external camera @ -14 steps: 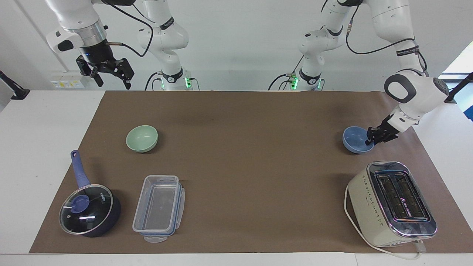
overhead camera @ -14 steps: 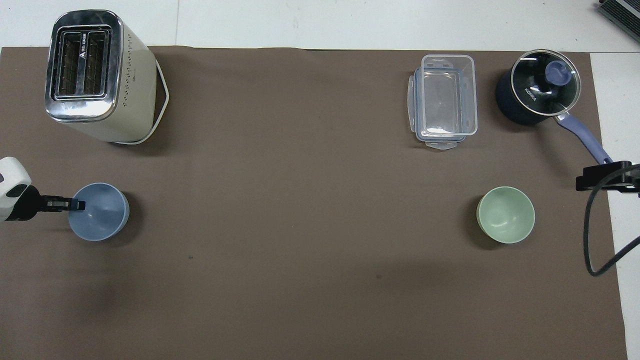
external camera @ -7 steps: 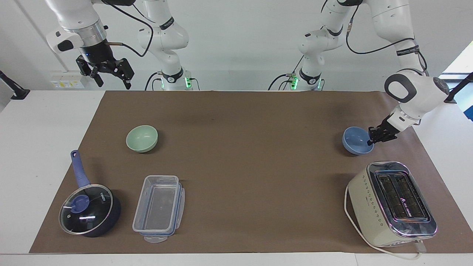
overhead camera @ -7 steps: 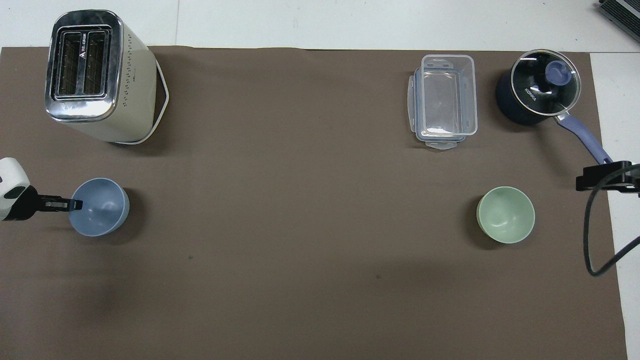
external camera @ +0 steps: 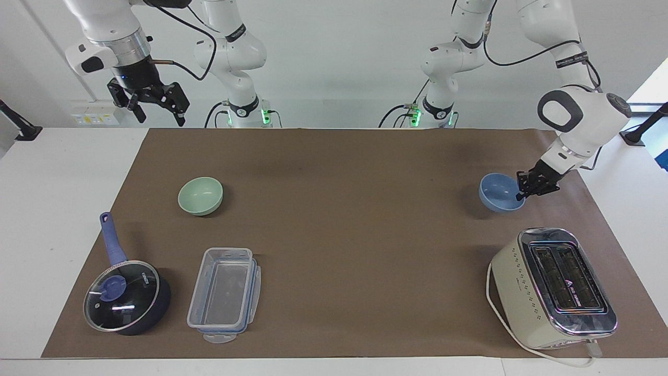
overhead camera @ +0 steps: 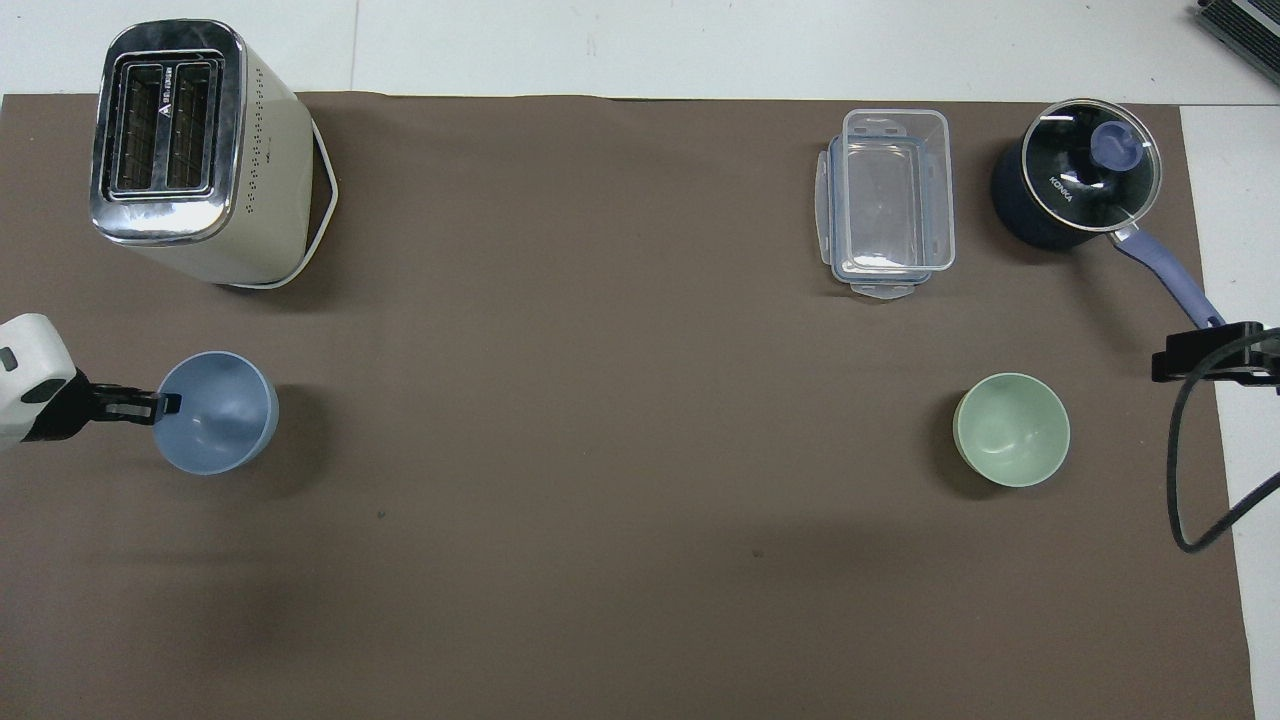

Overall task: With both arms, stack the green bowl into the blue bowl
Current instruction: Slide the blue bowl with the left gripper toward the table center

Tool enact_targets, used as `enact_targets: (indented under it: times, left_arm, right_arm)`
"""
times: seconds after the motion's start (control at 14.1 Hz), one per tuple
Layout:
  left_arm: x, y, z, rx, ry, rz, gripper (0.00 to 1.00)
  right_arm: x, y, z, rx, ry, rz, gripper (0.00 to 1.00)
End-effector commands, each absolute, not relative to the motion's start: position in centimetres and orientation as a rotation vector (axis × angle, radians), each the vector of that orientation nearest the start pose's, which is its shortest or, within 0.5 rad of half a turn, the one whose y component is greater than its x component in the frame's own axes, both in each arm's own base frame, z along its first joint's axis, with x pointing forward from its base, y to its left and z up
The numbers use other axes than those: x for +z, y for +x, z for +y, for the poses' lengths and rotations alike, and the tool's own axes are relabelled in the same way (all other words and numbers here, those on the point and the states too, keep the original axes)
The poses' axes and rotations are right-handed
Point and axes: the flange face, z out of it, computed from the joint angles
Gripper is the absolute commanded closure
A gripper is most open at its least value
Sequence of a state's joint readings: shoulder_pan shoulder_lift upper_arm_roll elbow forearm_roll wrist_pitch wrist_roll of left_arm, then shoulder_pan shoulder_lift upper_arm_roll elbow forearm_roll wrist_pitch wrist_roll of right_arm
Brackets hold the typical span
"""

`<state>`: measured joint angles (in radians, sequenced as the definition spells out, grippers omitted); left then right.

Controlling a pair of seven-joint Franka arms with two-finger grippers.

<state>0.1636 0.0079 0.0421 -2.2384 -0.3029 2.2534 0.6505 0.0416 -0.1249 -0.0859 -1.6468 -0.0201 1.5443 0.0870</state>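
A big brown mat [external camera: 334, 230] covers most of the white table [external camera: 57, 209]; white strips of table show at both ends & along the edge farthest from the robots. The wall at the robots' end is plain white, w/ a socket plate [external camera: 94, 119] low down near the right arm's end. Small green lights glow at both arm bases.

The left gripper [external camera: 522, 192] is pinched tight on the rim of the blue bowl [external camera: 498, 192], at the left arm's end of the table. The bowl is tipped a bit & looks lifted just off the mat, w/ its shadow beside it. In the overhead view the gripper [overhead camera: 165, 404] comes at the bowl [overhead camera: 222, 415] from the table's end.

The right gripper [external camera: 151, 107] hangs high up over the table's edge at the right arm's end, fingers wide apart, holding nothing. That arm waits.

The green bowl [external camera: 200, 195] sits upright on the mat toward the right arm's end, well apart from the blue one. Farther from the robots than it: a dark pot w/ glass lid [external camera: 122, 295] & a clear plastic box [external camera: 224, 293], side by side. A cream toaster [external camera: 553, 287] stands farther from the robots than the blue bowl, its white cord [external camera: 490, 297] looping round it.
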Motion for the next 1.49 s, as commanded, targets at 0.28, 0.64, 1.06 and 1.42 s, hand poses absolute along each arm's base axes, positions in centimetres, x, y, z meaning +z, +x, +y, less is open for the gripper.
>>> enact_targets:
  times: [0.28,0.64,1.06,1.42]
  left_arm:
    - [35.5,50.2,-4.6,-0.186,-3.338,0.235,1.0]
    - [35.7,48.4,-15.1,-0.159,-3.35,0.131,1.0]
    - [35.4,45.3,-23.8,-0.126,-3.325,0.101,1.0]
    - [35.9,44.3,-26.5,-0.139,-3.311,0.023,1.0]
  right_arm:
    - [65.4,50.9,-3.1,-0.031,-3.144,0.184,0.0]
    - [65.4,50.9,-3.1,-0.031,-3.144,0.181,0.0]
    - [65.4,50.9,-3.1,-0.031,-3.144,0.184,0.0]
    - [65.4,50.9,-3.1,-0.031,-3.144,0.184,0.0]
